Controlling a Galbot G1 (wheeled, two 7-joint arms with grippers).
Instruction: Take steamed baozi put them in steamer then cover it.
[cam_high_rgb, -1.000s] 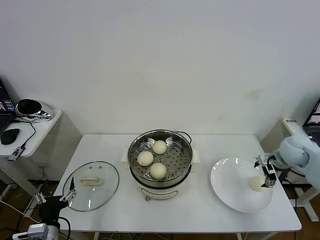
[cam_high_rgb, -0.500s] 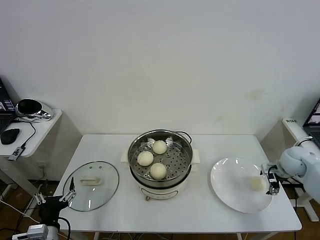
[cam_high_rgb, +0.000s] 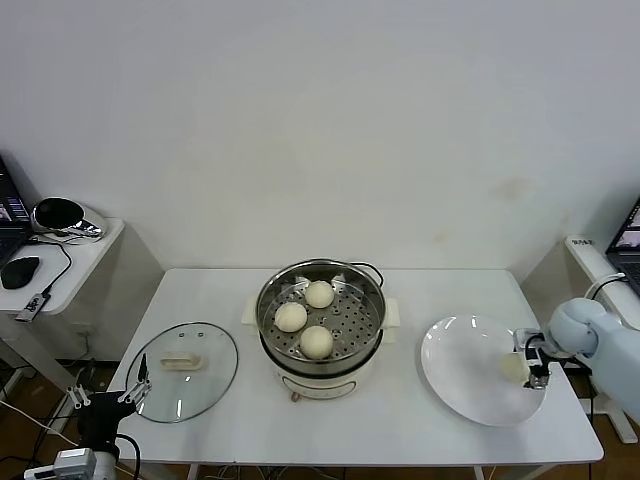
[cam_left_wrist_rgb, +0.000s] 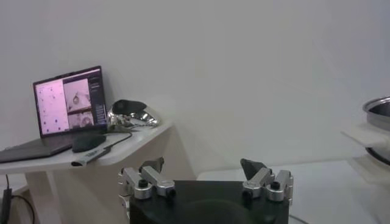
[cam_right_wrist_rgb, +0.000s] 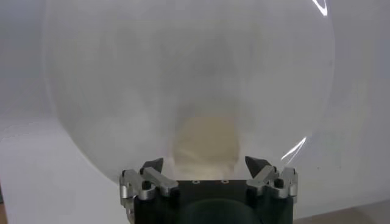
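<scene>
Right end effector (cam_high_rgb: 533, 366) low over white plate (cam_high_rgb: 462, 378), fingers spread around last baozi (cam_high_rgb: 514, 368), not visibly clamped. Three baozi (cam_high_rgb: 316, 341) in steamer (cam_high_rgb: 320, 322). Cover (cam_high_rgb: 183, 371) flat on tabletop (cam_high_rgb: 410, 420). Left end effector (cam_left_wrist_rgb: 206, 176) apart, parked beside tabletop.

Shiny metal, clear glass and soft-looking buns

The steamer (cam_high_rgb: 320, 325) is shiny metal with a tray full of little holes, on a smooth cream plastic base. The three baozi (cam_high_rgb: 317, 341) inside it look smooth, matt and doughy. The cover (cam_high_rgb: 182, 371) is clear glass with a metal rim and a cream plastic handle. The white plate (cam_high_rgb: 462, 385) is smooth and glossy. The table (cam_high_rgb: 400, 430) is white, smooth and matt.
</scene>
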